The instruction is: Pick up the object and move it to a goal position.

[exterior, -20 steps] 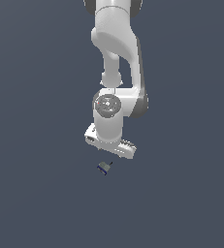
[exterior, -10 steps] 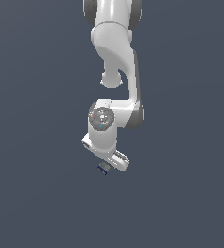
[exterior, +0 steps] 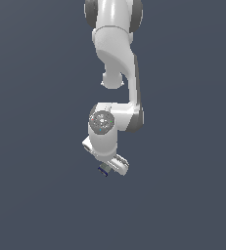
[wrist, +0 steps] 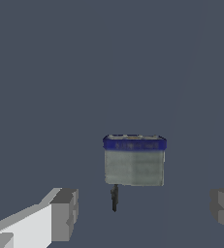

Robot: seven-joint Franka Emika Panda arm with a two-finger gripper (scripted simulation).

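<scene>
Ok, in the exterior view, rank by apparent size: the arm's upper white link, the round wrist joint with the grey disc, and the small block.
1. Upper white link, clearly the largest.
2. Round wrist joint, mid-sized.
3. Block, tiny, partly hidden under the gripper.
The gaps are wide enough that nearness to the camera should not change the order.

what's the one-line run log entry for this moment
phase: approach | end effector: open, fingers either side of block, no contact | block: not grasped, on grey surface | goal: not visible
</scene>
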